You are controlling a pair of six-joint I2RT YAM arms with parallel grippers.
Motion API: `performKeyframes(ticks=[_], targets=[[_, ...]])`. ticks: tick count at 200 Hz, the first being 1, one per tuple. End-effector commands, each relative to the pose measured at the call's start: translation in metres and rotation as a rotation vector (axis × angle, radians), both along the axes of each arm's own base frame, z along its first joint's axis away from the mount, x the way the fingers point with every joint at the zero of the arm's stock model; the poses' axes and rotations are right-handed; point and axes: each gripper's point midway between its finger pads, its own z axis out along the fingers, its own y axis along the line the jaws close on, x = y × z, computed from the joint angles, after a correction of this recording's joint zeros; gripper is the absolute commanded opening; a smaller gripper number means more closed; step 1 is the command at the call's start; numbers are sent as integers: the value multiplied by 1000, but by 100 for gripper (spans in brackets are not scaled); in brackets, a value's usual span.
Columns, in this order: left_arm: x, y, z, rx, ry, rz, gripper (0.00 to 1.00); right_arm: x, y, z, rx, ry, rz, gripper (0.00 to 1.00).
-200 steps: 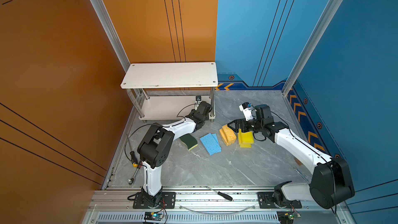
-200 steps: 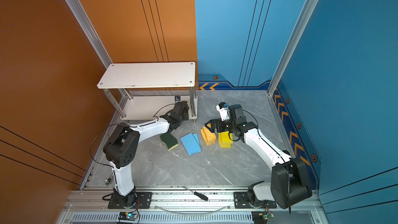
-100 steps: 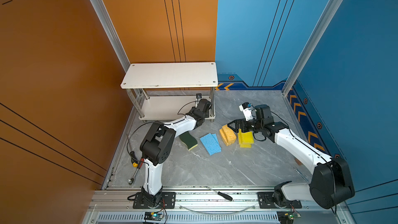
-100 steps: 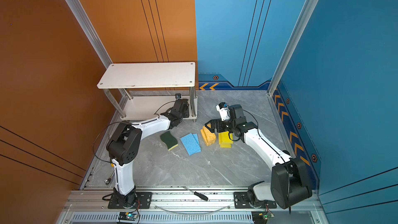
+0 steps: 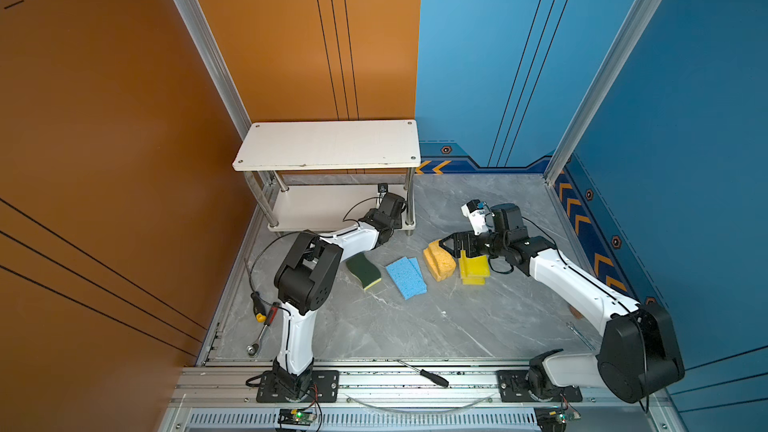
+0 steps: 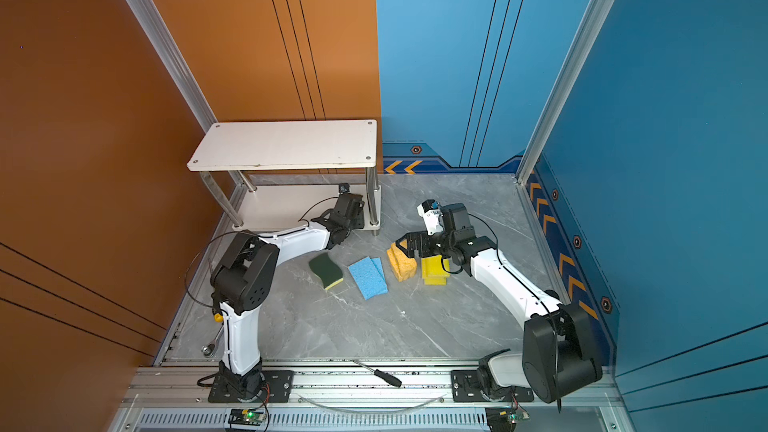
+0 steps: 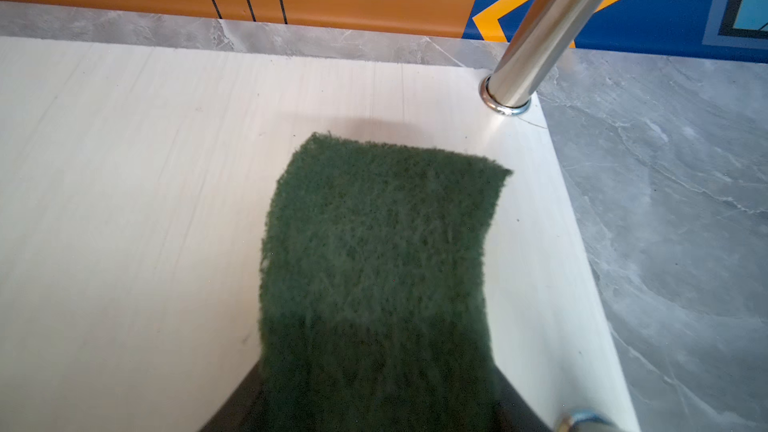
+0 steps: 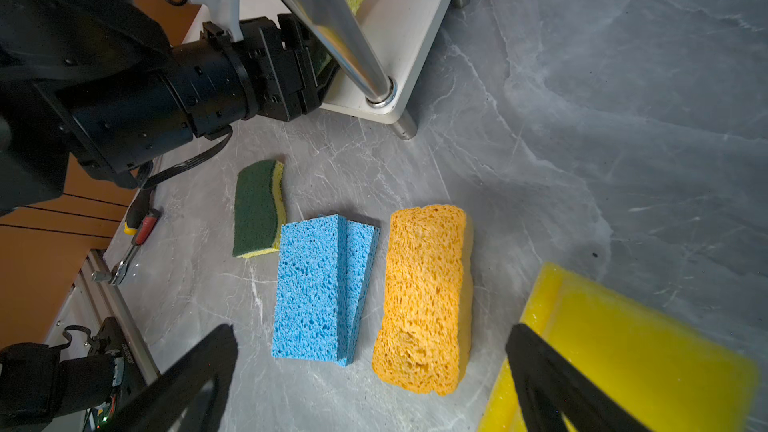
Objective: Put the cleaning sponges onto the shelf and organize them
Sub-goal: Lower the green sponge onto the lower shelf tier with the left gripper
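- Left claw [image 8: 320,66]: clenched on one end of a wavy sponge with a dark green scouring face over a yellow body [image 7: 374,251]. The end grip leaves most of the sponge projecting ahead of the jaws, so it can go between the tiers while the wrist stays outside.
- Held sponge: green face up and level, low over the lower white board [image 7: 124,201] of the small two-tier shelf [image 5: 332,143], near the corner with a chrome tube leg [image 7: 536,35]. Contact with the board cannot be confirmed.
- Judgement: a corner position keeps the rest of the lower board free for further rows. The chrome tube leg is the nearest obstruction during withdrawal.
- Right claw [image 8: 370,330]: released, jaws wide and empty, hovering above the thick porous orange sponge [image 5: 439,261]. One finger stands over the edge of the bright yellow rectangular sponges [image 5: 473,270]. The wide jaw setting probably suits the orange sponge's thickness.
- Grey marble-pattern worktop [image 5: 415,326]: a second wavy green-and-yellow sponge [image 5: 363,270], two overlapping thin light blue rectangular sponges [image 5: 406,278], then the orange and yellow sponges, in a row in front of the shelf. The row sits between both arms, so either can reach it.
- Top board of the shelf: bare in both top views.
- Progress, as judged: early. One sponge is at the shelf; the others lie on the worktop.
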Motion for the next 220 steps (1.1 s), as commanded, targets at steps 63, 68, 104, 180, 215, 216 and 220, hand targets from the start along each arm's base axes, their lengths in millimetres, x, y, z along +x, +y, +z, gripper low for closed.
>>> performKeyframes(ticks=[63,68,104,180,215,216,220], targets=[[15,-6,-3,-26,18,-47,59,-1,-7,-13,-33,23,-22,100],[15,-6,-4,-29,20,-48,59,-1,-7,-14,-33,25,-22,100],[16,-6,-9,-27,29,-51,59,-1,-7,-15,-35,27,-23,100],[15,-3,-13,-18,39,-40,65,1,-6,-19,-35,36,-23,100],[13,-2,-16,-15,49,-32,67,2,-6,-20,-36,38,-24,100],[13,-2,-16,-14,49,-32,67,2,-6,-20,-35,38,-25,100],[13,-2,-16,-15,49,-31,67,2,-6,-20,-35,37,-24,100]])
